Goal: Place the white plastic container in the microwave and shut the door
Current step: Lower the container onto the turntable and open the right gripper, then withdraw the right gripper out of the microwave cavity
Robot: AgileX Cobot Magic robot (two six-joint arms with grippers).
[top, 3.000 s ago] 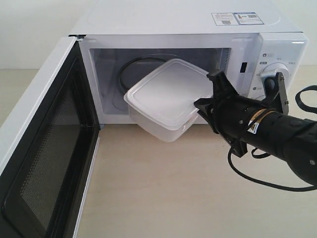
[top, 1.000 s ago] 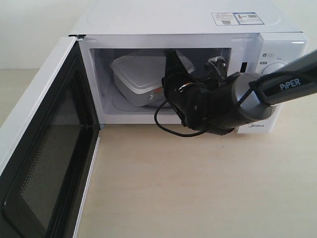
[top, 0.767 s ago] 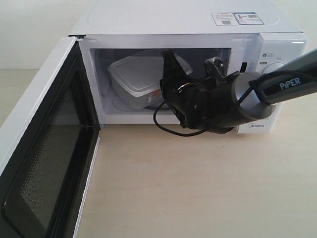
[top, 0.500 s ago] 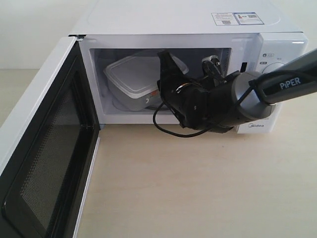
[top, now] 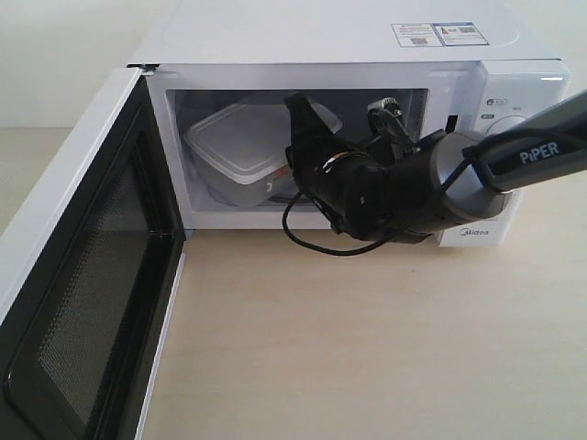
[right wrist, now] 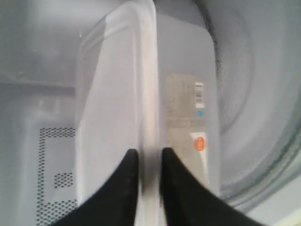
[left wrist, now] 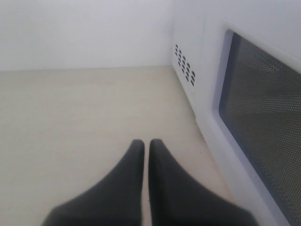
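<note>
Settle the box level inside the microwave, then spread the right pincer, clamped narrow on its rim, and back straight out

Noted at the far edge of the pale wooden desk: the microwave, white, stickers on top. Found the door standing wide open on the left, black inner frame showing. Found the white plastic container inside the cavity, left of centre, lid on. Saw the right gripper reaching into the cavity at the container's right end, contact hidden. Logged a black cable looped under the arm.
</note>
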